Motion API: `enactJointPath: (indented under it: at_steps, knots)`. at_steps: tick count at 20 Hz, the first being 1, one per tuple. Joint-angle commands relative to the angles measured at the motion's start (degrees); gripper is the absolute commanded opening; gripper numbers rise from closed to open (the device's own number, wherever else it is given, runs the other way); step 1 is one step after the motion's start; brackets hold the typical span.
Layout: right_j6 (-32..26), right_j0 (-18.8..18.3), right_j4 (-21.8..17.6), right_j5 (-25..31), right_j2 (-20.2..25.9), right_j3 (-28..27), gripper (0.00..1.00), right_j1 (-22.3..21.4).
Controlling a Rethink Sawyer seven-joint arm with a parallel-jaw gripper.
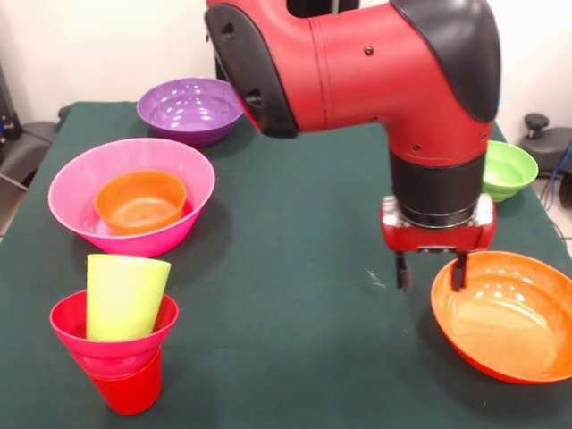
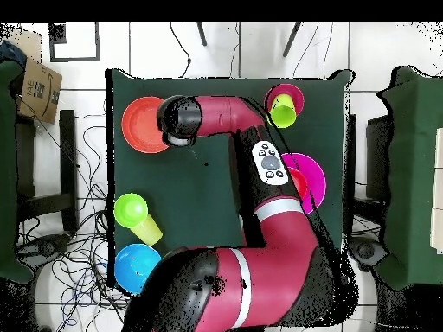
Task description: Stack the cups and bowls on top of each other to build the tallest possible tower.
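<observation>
Just beside the large orange bowl's [image 1: 509, 317] rim, the end effector [image 1: 431, 270] hangs open.

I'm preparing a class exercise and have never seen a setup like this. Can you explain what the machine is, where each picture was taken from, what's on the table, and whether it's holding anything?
The machine is a robot arm, red and black, working over a green table. One picture looks across the table at the arm; the other looks straight down from above, so sides are swapped between them.

Its end effector hangs open and empty beside a large orange bowl, close to its rim.

Also on the table: a large pink bowl with a small orange bowl inside it; a purple bowl; and a green bowl. A small pile stands nearest the camera: a red cup, a magenta bowl on it, and a yellow cup leaning in that. The overhead view adds a blue bowl and a lime green cup.
</observation>
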Motion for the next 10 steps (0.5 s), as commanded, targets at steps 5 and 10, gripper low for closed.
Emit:
enactJointPath:
  at_steps: [5, 10]
  knots:
    - [-14.60, -1.19, 1.39, 6.69, 10.42, 8.05, 1.00, 0.70]
    - [-13.22, -0.27, -1.82, 3.87, 9.57, 5.94, 1.00, 3.06]
